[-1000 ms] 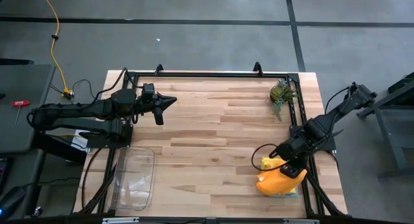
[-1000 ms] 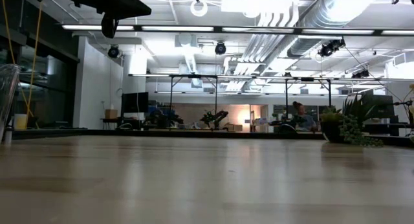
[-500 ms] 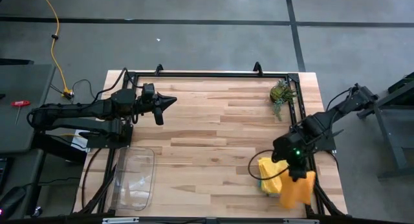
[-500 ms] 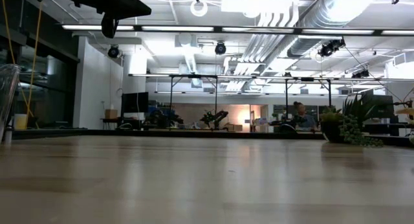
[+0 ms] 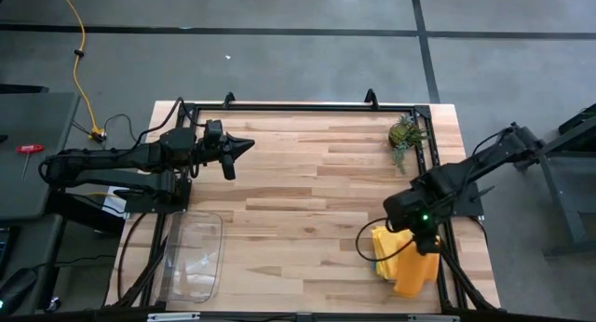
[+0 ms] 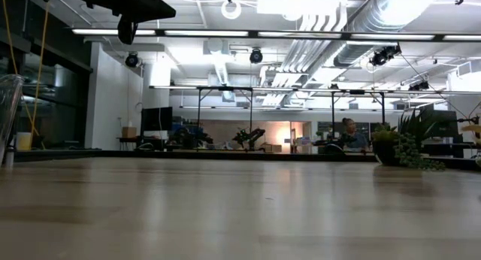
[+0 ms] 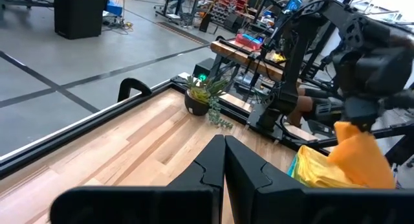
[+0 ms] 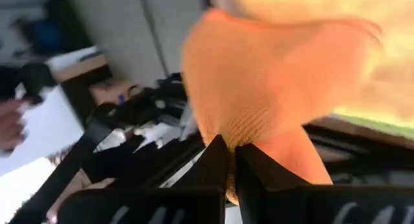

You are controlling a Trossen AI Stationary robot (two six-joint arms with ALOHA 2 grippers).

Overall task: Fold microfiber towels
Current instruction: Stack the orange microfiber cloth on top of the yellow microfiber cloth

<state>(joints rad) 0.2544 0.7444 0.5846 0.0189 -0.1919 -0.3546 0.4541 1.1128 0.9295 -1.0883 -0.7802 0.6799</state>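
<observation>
Orange towel (image 5: 416, 269) pinched in closed right gripper (image 5: 421, 242), hanging above yellow towel (image 5: 385, 240); left gripper (image 5: 244, 146) closed, empty.

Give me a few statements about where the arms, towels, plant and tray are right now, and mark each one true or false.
1. The right gripper is shut on the orange towel. True.
2. The left gripper holds a towel. False: it is shut on nothing, above bare wood.
3. The yellow towel lies beside the orange one, near the table's right edge. True.
4. The plant stands inside the clear tray. False: they sit at opposite sides of the table.
</observation>
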